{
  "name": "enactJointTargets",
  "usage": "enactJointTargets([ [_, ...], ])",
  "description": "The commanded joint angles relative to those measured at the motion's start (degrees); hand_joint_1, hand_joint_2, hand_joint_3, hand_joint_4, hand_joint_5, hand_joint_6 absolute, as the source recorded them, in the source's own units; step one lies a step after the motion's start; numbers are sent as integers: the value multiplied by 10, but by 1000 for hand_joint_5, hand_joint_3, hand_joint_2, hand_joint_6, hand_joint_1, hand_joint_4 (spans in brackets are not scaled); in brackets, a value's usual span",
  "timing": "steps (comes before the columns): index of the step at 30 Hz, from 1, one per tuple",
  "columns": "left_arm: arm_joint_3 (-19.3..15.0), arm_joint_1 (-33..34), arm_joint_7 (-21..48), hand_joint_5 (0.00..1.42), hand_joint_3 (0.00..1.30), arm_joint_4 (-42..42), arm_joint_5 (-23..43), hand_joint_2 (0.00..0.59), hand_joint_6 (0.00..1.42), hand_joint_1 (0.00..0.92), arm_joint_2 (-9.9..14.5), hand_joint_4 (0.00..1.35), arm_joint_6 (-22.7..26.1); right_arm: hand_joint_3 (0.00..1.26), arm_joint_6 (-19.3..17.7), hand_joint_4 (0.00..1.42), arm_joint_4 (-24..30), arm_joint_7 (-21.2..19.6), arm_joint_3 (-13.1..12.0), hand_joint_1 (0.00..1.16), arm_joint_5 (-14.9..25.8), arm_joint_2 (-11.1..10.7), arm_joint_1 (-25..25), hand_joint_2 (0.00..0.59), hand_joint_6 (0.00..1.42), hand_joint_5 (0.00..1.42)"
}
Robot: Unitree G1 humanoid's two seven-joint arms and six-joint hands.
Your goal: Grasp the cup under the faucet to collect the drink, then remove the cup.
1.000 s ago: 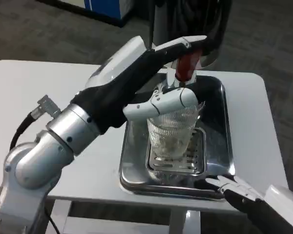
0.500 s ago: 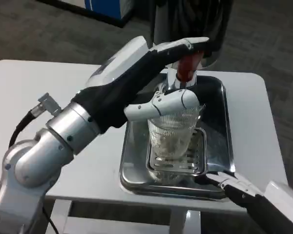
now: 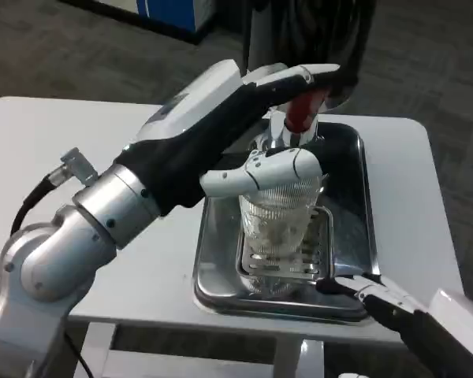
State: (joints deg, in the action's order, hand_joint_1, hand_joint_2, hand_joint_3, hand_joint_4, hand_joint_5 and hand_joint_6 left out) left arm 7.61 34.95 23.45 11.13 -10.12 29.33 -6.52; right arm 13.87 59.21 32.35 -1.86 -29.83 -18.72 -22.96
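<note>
My left hand [image 3: 256, 134] has its fingers [image 3: 268, 169] at the faucet handle above the ribbed cup [image 3: 280, 224], upright on the tray [image 3: 347, 228] grate beneath the red-handled faucet [image 3: 299, 114]. My right hand [image 3: 394, 307] rests at the tray's near edge, fingers spread, holding nothing.

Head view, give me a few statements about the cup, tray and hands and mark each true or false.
1. The cup stands on the grate in the tray. True.
2. The left hand is at the faucet handle. True.
3. The right hand holds the cup. False: it is at the tray's front edge, apart from the cup.
4. The cup lies tipped over. False: upright.
5. The faucet handle is blue. False: red.
</note>
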Motion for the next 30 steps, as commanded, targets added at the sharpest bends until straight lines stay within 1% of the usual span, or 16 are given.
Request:
enactJointTargets([
  [1,19,-21,32,192,324,-15,-20,124,2,3,16,230,14,165,4,84,7,-6,2,478,1,-2,-4,468,0,3],
  [8,33,-20,34,200,375,-15,-52,124,12,3,29,253,5,165,4,84,7,-8,-1,478,4,-2,-4,468,0,3],
  [19,35,-31,36,204,395,-16,-59,126,15,0,39,284,-6,165,6,84,6,-11,1,478,4,-2,-2,468,0,3],
  [24,31,-33,36,204,401,-17,-57,126,16,0,42,287,-10,165,17,84,5,-11,5,478,4,2,1,468,0,3],
  [30,25,-40,36,204,403,-14,-56,126,16,0,44,288,-11,165,19,96,-12,-28,21,499,-15,6,19,466,12,34],
])
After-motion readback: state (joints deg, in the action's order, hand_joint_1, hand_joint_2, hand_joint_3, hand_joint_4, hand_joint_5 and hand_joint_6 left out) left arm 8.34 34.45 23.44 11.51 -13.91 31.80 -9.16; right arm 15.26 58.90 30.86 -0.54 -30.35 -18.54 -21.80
